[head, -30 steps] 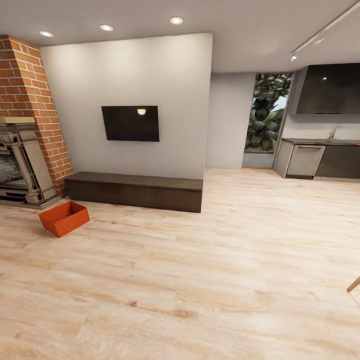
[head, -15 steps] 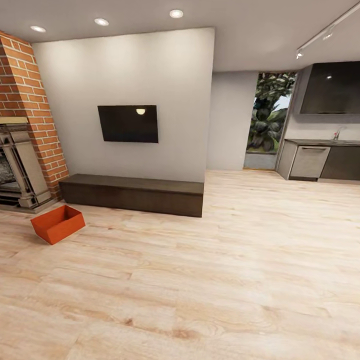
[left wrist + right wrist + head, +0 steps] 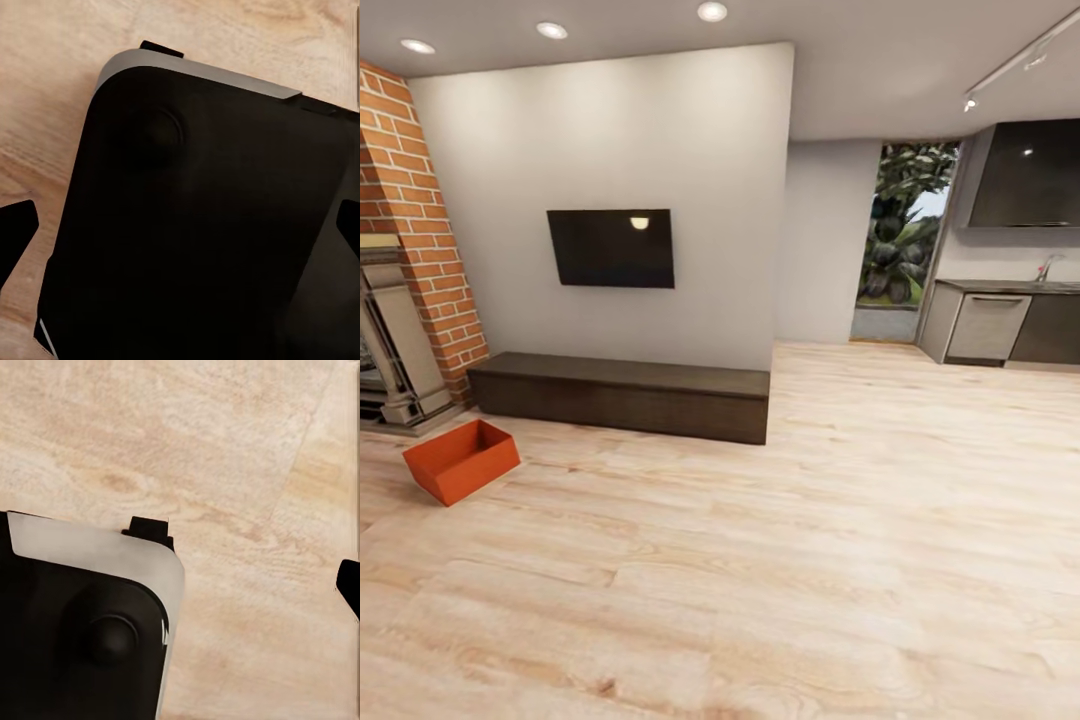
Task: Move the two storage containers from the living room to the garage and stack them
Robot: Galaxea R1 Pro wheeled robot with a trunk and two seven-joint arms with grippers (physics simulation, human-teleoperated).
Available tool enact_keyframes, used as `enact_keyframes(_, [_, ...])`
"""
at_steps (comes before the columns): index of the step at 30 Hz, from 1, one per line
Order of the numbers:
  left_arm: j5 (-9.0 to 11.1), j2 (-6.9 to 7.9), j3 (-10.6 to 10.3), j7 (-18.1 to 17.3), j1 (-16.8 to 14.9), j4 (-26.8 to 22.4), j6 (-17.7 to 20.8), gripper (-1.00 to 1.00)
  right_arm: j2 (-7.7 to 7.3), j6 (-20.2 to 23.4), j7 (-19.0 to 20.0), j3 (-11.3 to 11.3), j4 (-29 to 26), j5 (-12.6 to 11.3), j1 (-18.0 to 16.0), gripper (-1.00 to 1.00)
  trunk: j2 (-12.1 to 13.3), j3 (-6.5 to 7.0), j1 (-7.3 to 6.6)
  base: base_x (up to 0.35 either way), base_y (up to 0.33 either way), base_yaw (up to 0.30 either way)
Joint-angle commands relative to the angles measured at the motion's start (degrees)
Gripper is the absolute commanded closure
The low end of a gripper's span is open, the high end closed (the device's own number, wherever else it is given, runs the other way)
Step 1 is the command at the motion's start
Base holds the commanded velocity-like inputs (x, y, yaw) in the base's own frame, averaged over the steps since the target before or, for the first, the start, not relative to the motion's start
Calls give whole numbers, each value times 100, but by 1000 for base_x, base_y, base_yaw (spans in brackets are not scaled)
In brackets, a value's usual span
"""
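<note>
Ahead, storage container [image 3: 460, 460] beside fireplace [image 3: 390, 350], wrist views robot base, claws' spread unclear.

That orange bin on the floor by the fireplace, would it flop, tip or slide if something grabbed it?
The orange bin probably stays stiff: its walls stand straight with crisp edges. Empty and open-topped, it's likely light. Low and flat-bottomed on the smooth wood-plank floor, it should slide rather than tip.

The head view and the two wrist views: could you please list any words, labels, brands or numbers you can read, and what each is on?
None: no readable text anywhere.
The wall-mounted television has a blank dark screen.
The orange-red storage container has plain walls.
The kitchen cabinets carry no legible marking.
</note>
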Motion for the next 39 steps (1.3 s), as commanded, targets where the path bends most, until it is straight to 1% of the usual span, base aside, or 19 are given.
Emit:
enact_keyframes(1, [21,-1,7,1,1,-5,-10,-100,2,-30,13,49,14,-56,-5,-100,-2,-5,3,323,0,0])
enact_keyframes(6, [23,-1,8,1,1,-5,-10,-100,9,0,11,50,14,-79,-5,-100,-2,-5,3,323,0,15])
enact_keyframes(10, [23,-1,11,1,1,-5,-15,-100,8,0,6,50,14,-81,-5,-100,-2,-5,3,322,0,170])
enact_keyframes(27, [23,-1,11,1,1,-8,-16,-100,11,-41,4,50,14,-82,-5,-100,-2,-5,3,323,0,269])
enact_keyframes(33, [23,-1,11,1,0,-10,-19,-100,60,-41,4,50,14,-82,-5,-100,-2,-5,3,323,0,274])
enact_keyframes(39, [23,-1,11,1,1,-9,-18,-100,71,-41,4,50,14,-82,-5,-100,-2,-5,3,322,0,274])
